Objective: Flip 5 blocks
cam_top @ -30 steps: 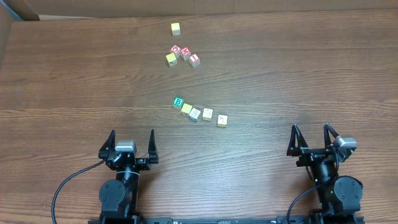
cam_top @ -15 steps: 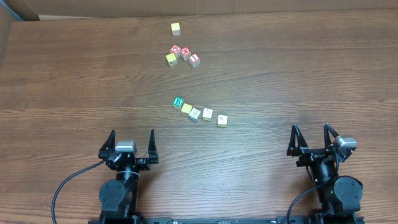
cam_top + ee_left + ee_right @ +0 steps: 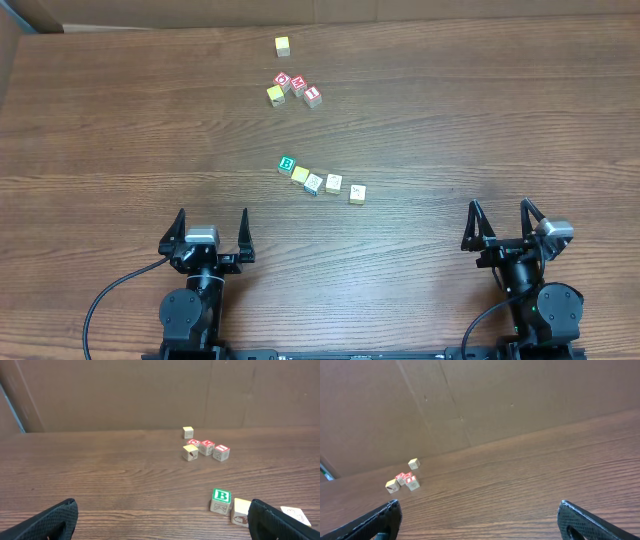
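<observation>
The blocks lie in a short slanted row at mid-table: a green B block (image 3: pixel 287 164), a yellow-topped one (image 3: pixel 300 174), a blue-edged one (image 3: pixel 314 183) and two pale ones (image 3: pixel 334 183) (image 3: pixel 357 194). My left gripper (image 3: pixel 212 220) stands open near the front edge, below and left of the row. The right gripper (image 3: pixel 499 210) is open at the front right, well apart from the blocks. In the left wrist view the B block (image 3: pixel 221 500) and its neighbour (image 3: pixel 241 511) sit just inside the right finger (image 3: pixel 282 522). Nothing is between either gripper's fingers.
Farther back lies a cluster of red-and-white letter cubes (image 3: pixel 298 86) with a yellow cube (image 3: pixel 275 95) beside it, and a lone yellow-topped cube (image 3: pixel 283 45) behind. A brown cardboard wall (image 3: pixel 150 390) borders the table's far edge.
</observation>
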### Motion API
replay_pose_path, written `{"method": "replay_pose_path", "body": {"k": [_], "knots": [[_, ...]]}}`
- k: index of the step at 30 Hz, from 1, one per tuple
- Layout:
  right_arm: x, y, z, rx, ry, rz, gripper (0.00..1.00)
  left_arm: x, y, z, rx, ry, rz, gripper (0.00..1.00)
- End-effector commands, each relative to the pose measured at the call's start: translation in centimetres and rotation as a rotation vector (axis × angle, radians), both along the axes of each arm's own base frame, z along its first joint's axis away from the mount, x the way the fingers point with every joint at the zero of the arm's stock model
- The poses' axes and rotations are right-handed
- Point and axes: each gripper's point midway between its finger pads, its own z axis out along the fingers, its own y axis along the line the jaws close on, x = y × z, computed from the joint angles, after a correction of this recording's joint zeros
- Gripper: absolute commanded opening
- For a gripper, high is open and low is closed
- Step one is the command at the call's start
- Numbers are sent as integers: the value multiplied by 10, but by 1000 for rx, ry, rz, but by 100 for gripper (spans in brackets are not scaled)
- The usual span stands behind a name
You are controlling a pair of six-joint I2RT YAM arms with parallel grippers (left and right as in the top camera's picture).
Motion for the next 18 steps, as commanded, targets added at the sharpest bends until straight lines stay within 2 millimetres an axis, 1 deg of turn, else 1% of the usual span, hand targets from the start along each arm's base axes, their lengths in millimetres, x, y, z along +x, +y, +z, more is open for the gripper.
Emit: {"method": "replay_pose_path", "body": {"k": [1, 15, 18], "knots": [[0, 1, -1, 0, -5, 6, 100, 0, 3, 1, 20, -8, 13, 100], [0, 1, -1, 0, -5, 6, 100, 0, 3, 1, 19, -9, 12, 100], [0, 1, -2, 1, -5, 6, 100, 0, -3, 1, 3, -7, -21, 100]]}}
